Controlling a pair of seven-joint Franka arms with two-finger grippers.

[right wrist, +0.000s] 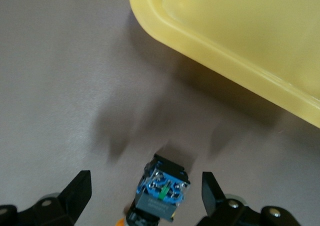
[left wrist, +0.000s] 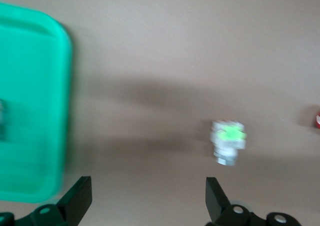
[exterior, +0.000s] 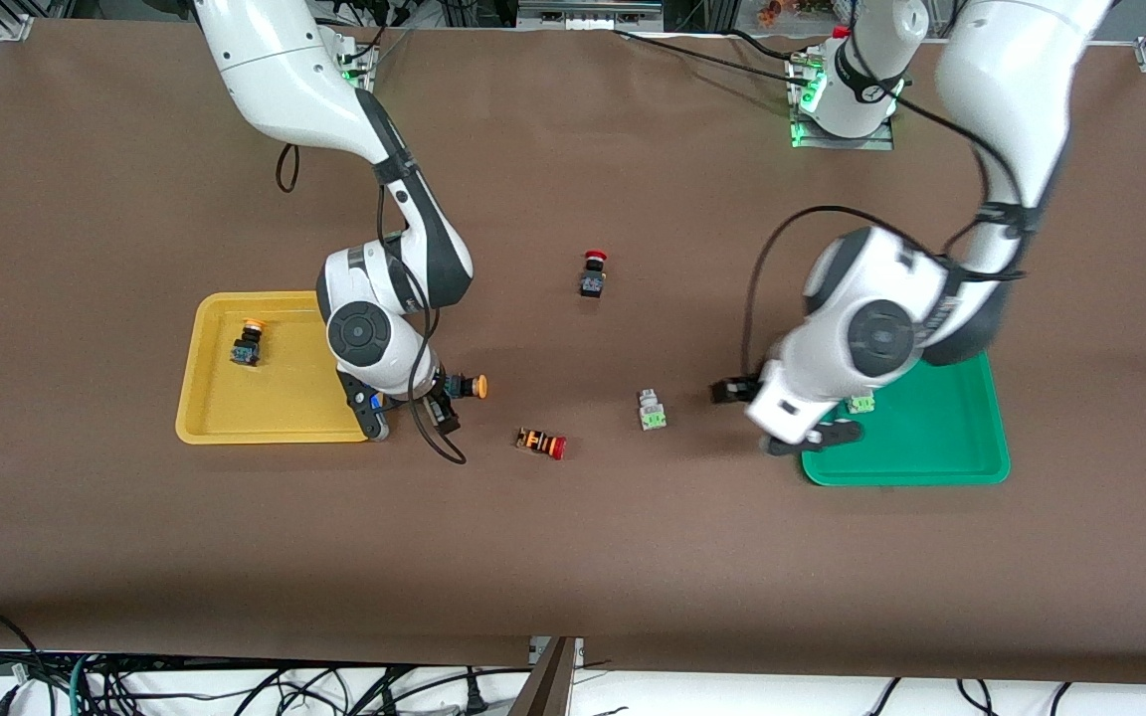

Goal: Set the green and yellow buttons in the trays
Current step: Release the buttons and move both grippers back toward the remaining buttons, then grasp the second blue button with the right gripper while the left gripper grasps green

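Right hand (exterior: 412, 416) is hovering spread over the yellow-capped button (right wrist: 161, 195) lying on its side just beside the yellow tray (exterior: 203, 418), near the table's (exterior: 573, 557) right-arm end; it should drop straight and pinch the blue body, not the cap. Left hand (left wrist: 149, 206), spread and empty, is hanging by the green tray's (exterior: 981, 467) edge, with the loose green button (exterior: 652, 410) nearby mid-table. One button is already sitting in each tray, and the red-capped striped switch (exterior: 541, 444) is lying close, so avoid bumping it.
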